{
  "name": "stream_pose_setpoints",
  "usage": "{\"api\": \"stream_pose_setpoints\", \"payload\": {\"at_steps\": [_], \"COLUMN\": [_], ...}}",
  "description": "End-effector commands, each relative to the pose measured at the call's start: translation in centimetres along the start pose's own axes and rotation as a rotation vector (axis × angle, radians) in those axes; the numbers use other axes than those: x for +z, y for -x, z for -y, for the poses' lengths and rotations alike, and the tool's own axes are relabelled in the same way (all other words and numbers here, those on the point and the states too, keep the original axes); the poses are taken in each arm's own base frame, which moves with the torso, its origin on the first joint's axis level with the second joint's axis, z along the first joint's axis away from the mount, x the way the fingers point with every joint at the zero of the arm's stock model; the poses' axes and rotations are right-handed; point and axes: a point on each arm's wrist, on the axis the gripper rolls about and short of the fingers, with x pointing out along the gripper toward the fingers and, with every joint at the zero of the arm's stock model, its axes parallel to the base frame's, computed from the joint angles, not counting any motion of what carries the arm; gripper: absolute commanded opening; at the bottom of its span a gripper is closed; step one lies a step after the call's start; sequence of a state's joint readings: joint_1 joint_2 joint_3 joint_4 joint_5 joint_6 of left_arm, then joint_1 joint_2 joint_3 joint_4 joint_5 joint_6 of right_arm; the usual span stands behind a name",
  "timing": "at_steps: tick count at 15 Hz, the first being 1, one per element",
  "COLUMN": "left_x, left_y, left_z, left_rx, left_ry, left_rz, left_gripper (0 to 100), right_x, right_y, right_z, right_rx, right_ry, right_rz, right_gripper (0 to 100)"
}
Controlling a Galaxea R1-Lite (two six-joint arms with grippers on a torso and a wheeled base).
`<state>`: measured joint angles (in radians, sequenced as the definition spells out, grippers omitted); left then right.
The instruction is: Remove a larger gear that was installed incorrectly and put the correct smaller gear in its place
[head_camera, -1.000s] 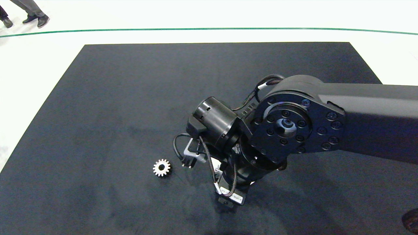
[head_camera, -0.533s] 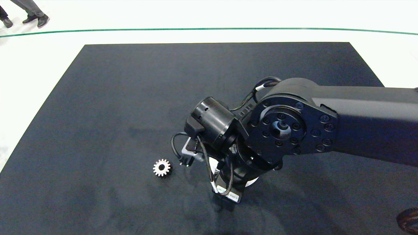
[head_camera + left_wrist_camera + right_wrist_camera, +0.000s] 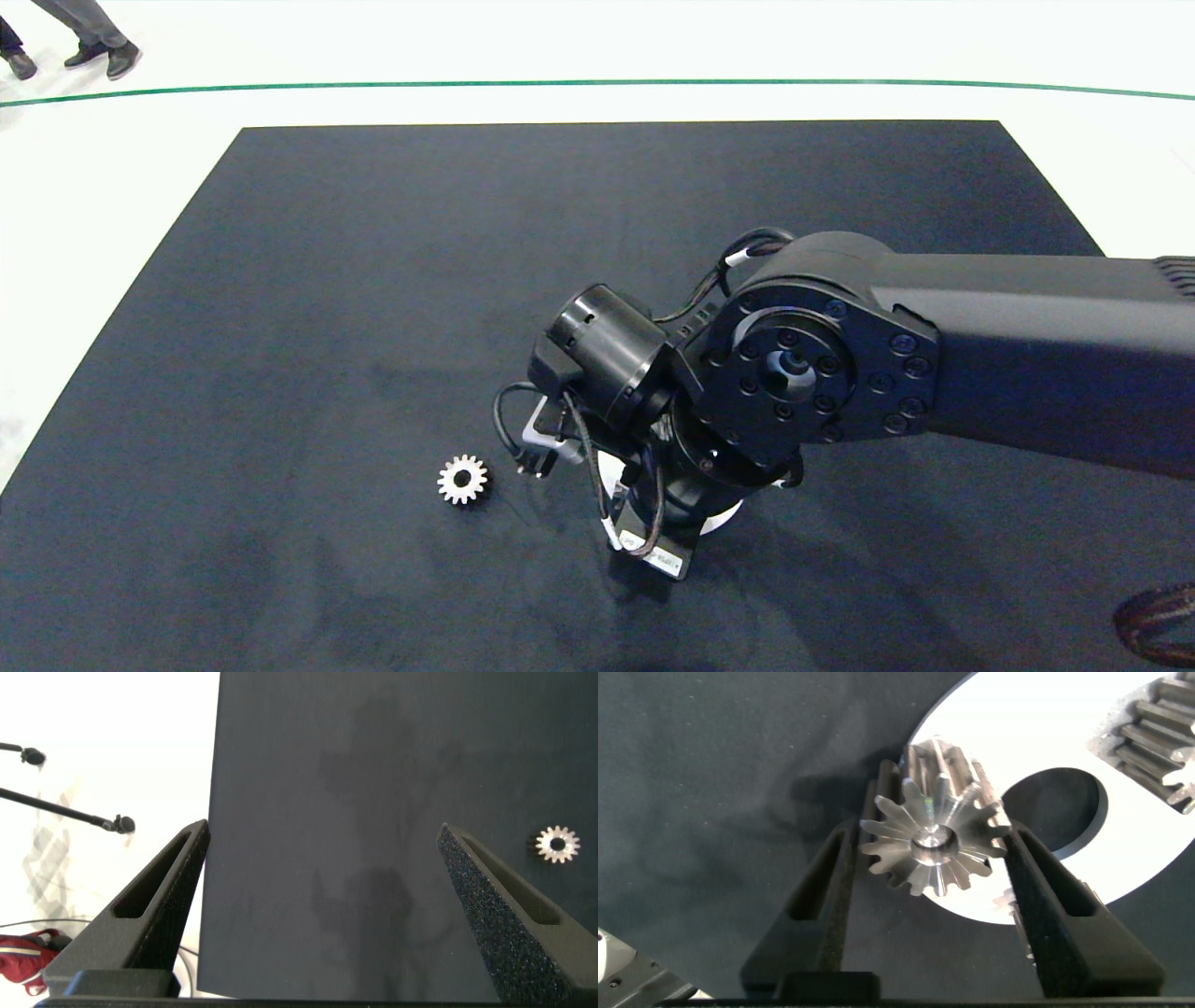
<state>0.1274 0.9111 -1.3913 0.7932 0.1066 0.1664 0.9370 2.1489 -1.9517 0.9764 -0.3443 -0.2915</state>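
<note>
Starburst teeth mark the larger gear (image 3: 932, 842), which sits clamped between the two fingers of the right tool (image 3: 932, 854), just above a white plate (image 3: 1036, 737) with a round hole; another toothed part (image 3: 1158, 723) lies at the plate's far edge. The smaller gear (image 3: 463, 480) lies flat on the dark tabletop (image 3: 327, 280), apart from the right arm (image 3: 840, 373). The left tool (image 3: 327, 905) hangs wide open over the tabletop's edge, holding nothing.
</note>
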Motion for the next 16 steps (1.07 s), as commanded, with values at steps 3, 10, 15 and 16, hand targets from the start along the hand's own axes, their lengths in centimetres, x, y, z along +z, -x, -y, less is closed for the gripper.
{"api": "stream_pose_setpoints", "payload": {"at_steps": [3,10,15,16], "left_x": [-0.06,-0.07,-0.1,-0.1], "left_y": [0.05,0.1,0.21,0.21], "left_z": [0.0,-0.01,-0.01,-0.01], "left_rx": [0.002,0.002,0.002,0.002], "left_ry": [-0.001,-0.001,-0.001,-0.001], "left_rz": [-0.003,-0.002,0.001,0.001], "left_gripper": [100,100,100,100], "right_x": [-0.16,-0.29,-0.71,-0.74], "right_y": [-0.01,-0.18,-0.14,0.11], "right_z": [0.08,-0.13,-0.5,-0.42], "right_rx": [-0.001,-0.01,-0.003,-0.005], "right_ry": [0.003,0.011,0.02,0.018], "right_rz": [-0.009,-0.024,-0.032,-0.025], "right_gripper": [49,35,25,23]}}
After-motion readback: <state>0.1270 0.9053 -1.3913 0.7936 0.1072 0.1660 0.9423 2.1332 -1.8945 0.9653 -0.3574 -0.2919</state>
